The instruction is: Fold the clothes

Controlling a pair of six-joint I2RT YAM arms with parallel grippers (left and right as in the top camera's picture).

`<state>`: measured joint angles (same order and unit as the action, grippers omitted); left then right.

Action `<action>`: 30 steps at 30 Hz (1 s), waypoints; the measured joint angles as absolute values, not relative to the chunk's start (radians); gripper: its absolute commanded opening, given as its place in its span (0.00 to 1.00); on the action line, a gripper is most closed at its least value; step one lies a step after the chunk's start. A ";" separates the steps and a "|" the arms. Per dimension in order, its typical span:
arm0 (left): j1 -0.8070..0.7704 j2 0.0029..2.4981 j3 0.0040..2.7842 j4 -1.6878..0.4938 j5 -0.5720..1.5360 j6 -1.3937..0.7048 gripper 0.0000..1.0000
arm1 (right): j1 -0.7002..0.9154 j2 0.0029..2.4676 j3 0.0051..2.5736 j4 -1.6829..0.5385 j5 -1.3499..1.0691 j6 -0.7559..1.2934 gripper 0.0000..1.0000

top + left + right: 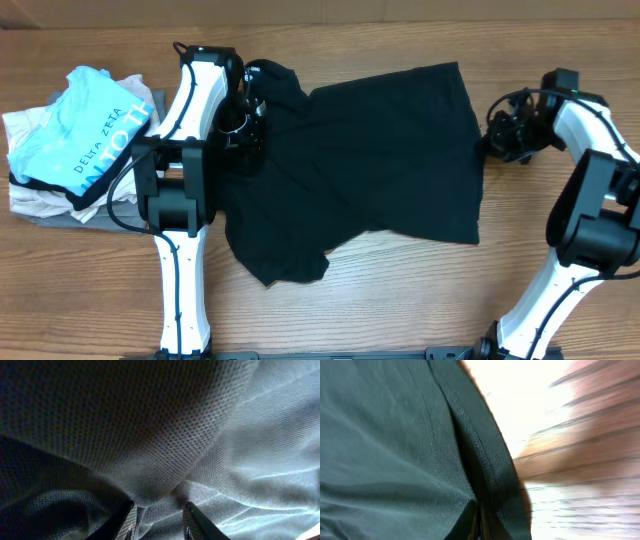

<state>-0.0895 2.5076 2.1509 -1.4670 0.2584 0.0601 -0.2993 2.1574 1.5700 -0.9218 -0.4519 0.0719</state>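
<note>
Plain black shirt, light-blue shirt with white lettering, brown wood-grain table, white-and-black arms

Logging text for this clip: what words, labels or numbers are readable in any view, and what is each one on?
"DELTA ZETA": small white lettering on the light-blue shirt, overhead view.
Larger white lettering beside it on the same shirt: partly folded under, cannot be read whole.
Black shirt: no label or print shows in any view; both wrist views show only plain fabric.

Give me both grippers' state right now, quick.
Left gripper: closed on a bunched fold of the black shirt.
Right gripper: shut on the black shirt's hemmed edge.
</note>
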 measured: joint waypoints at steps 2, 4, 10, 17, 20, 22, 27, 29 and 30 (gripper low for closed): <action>-0.089 2.508 2.151 -1.467 0.258 0.060 0.35 | -0.316 2.157 1.575 -0.904 -0.480 0.075 0.04; -0.089 2.508 2.151 -1.467 0.258 0.060 0.35 | -0.327 2.157 1.577 -0.895 -0.498 0.075 0.04; -0.089 2.508 2.151 -1.467 0.259 0.060 0.39 | -0.333 2.157 1.577 -0.853 -0.499 0.089 0.04; -0.092 2.504 2.151 -1.465 0.270 0.063 0.50 | -0.336 2.157 1.580 -0.859 -0.395 0.154 0.34; -0.092 2.504 2.151 -1.466 0.273 0.063 0.48 | -0.340 2.157 1.582 -0.897 -0.376 0.162 0.34; -0.092 2.504 2.152 -1.472 0.271 0.063 0.47 | -0.346 2.157 1.583 -0.937 -0.378 0.167 0.35; -0.081 2.508 2.225 -1.563 0.253 0.063 0.48 | -0.368 2.156 1.584 -1.082 -0.389 0.172 0.35; -0.073 2.509 2.307 -1.615 0.252 0.063 0.49 | -0.378 2.151 1.586 -1.168 -0.388 0.175 0.34; -0.070 2.509 2.357 -1.645 0.250 0.063 0.50 | -0.379 2.149 1.586 -1.201 -0.387 0.176 0.35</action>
<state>-0.0700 2.5092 2.3569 -1.6451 0.2504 0.0628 -0.3794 2.1487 1.5860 -1.2011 -0.3866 0.1757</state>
